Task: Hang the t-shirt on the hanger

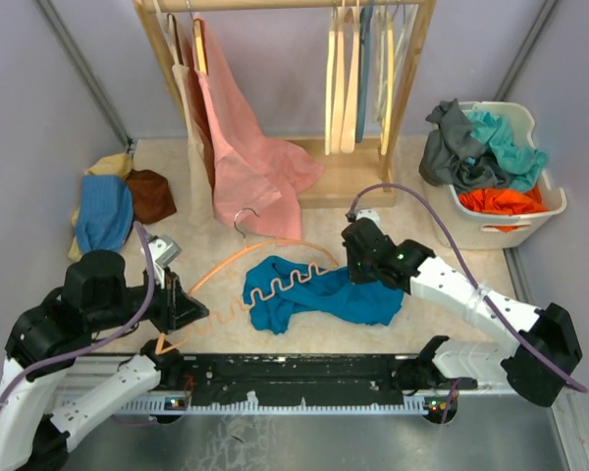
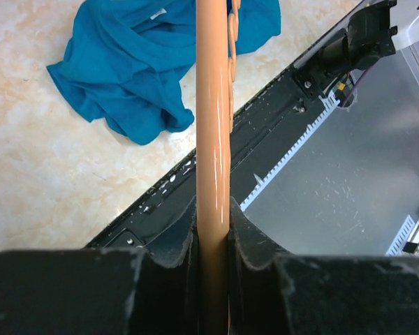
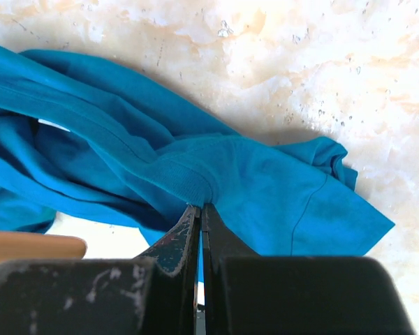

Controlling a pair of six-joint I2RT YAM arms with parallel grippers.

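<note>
The left tool (image 2: 213, 230) pinches one arm end of the hanger (image 1: 265, 257) by the bench's (image 1: 324, 226) near edge. The right tool (image 3: 201, 213), pressed together, nips a ribbed fold of the t-shirt (image 1: 319, 302), which lies crumpled mid-bench, beneath the hanger. Threading seems in hand: next, lift that fold open so the hanger's arm can enter.

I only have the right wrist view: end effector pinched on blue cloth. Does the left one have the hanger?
Observer: Yes. The left end effector is shut on one end of the hanger.
Operator: Where's its hook?
Observer: The hook points toward the rack.
Operator: Is the hanger inside the t-shirt?
Observer: Not yet. Its wavy bar hovers above the t-shirt.
</note>
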